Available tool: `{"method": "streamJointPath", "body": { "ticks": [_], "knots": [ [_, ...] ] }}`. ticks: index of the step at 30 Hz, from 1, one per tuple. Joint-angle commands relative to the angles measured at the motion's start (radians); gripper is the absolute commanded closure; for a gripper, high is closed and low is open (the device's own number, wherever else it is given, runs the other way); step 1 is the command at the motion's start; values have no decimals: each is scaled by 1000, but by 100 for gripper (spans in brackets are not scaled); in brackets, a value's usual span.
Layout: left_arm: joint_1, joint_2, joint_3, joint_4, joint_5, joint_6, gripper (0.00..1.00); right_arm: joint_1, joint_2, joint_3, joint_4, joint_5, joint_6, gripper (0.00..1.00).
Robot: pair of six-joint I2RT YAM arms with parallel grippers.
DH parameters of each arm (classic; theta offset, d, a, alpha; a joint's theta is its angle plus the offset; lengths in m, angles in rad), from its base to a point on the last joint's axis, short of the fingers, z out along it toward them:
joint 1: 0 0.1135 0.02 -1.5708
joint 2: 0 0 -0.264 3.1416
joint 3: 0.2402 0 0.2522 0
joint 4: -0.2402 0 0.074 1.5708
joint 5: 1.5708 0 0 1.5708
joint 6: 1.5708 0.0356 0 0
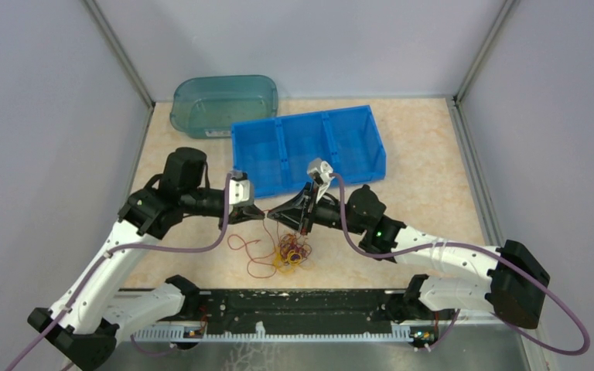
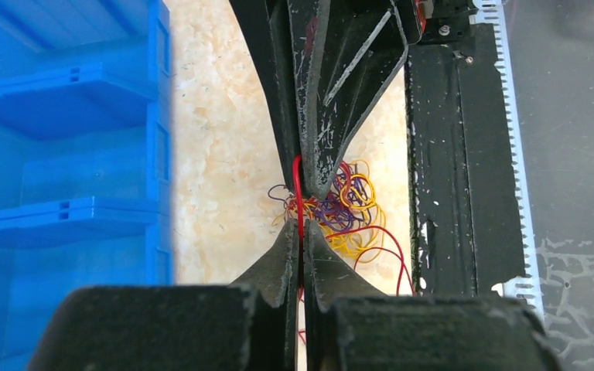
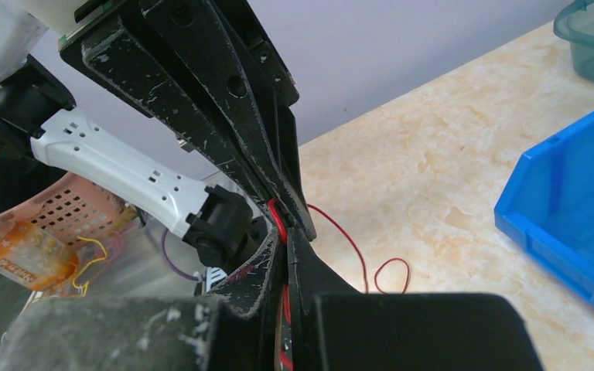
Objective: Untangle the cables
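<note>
The cables [image 1: 291,253] lay in a small clump on the table [image 1: 433,193], just below the two tools and toward the near edge. The left tool [image 2: 302,243] and the right tool [image 3: 286,247] stood tip to tip — each closed tight on the same red strand [image 2: 298,189], which ran straight from one to the other. The right tool was nearer to the clump. No writing could be read.
</note>
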Motion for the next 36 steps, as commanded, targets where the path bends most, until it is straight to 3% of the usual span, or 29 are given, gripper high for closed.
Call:
{"method": "streamJointPath", "body": {
  "ticks": [1,5,10,18,36],
  "knots": [
    [-4,-44,28,68,-26,-47,100,3,-4,24,93,12,14,91],
    [-5,-41,114,62,-35,-94,100,4,15,-3,129,24,20,72],
    [-4,-52,169,79,-4,-177,100,41,97,-8,175,68,-16,61],
    [-5,-44,267,92,-6,-221,100,91,264,18,247,143,-53,66],
    [-5,13,588,167,-100,-144,100,94,417,-123,427,205,28,71]
  ]
}}
